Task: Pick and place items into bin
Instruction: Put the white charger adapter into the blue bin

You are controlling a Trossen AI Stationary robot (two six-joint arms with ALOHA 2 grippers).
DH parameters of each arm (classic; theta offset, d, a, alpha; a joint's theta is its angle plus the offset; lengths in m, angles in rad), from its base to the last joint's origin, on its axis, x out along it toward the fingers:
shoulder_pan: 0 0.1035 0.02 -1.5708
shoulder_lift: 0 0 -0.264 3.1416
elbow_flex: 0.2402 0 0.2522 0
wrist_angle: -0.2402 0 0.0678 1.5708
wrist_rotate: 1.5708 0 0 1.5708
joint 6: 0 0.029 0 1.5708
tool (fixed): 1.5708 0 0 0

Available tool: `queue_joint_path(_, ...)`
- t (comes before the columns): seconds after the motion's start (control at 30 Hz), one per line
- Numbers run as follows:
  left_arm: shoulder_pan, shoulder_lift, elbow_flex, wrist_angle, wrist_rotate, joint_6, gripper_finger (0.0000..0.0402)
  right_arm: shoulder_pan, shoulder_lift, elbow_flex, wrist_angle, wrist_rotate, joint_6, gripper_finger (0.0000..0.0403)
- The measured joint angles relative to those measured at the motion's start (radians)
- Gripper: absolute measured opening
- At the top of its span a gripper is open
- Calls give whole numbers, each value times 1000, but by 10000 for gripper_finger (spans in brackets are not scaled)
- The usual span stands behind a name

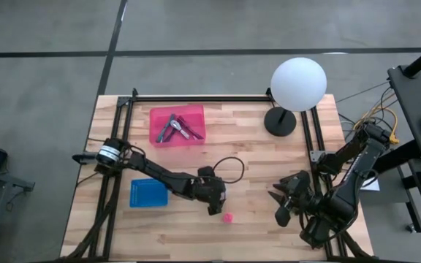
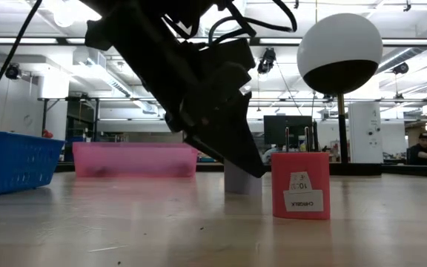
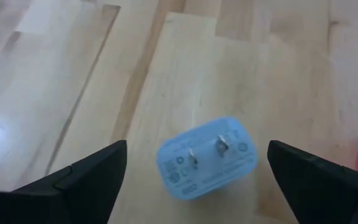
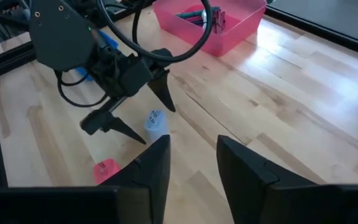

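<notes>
My left gripper (image 1: 215, 200) (image 3: 196, 149) is open and points down over a small lavender plug-like block (image 3: 207, 158) (image 4: 155, 119) that stands on the table, prongs up. Its two fingers (image 3: 73, 180) stand on either side of the block, apart from it. A small pink block (image 1: 228, 217) (image 2: 300, 185) stands just beside it, toward the near edge. The pink bin (image 1: 177, 126) near the far edge holds several sticks and a silver tool (image 1: 168, 128). My right gripper (image 1: 283, 204) (image 4: 193, 165) is open and waits above the table's right side.
A blue bin (image 1: 148, 193) sits left of my left gripper, under its arm. A white globe lamp (image 1: 298, 84) on a black base stands at the far right corner. A black cable loop (image 1: 229, 169) hangs by the left wrist. Bare wood (image 1: 262, 183) lies between the grippers.
</notes>
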Motion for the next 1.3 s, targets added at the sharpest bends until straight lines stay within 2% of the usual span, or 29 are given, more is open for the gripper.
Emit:
queue_joint_path(0.7, 1, 0, 0, -3, 19, 1, 193, 0, 0, 0, 0, 0, 0, 103)
queue_joint_path(1.0, 1, -29, 0, -14, 78, 1, 195, 0, 0, 0, 1, 0, 0, 90)
queue_joint_path(1.17, 1, -94, 0, -25, 84, 2, 196, 0, 0, 0, 0, 0, 0, 85)
queue_joint_path(1.3, 1, -178, 0, -101, 89, 6, 197, 0, 0, 0, 1, 1, 0, 81)
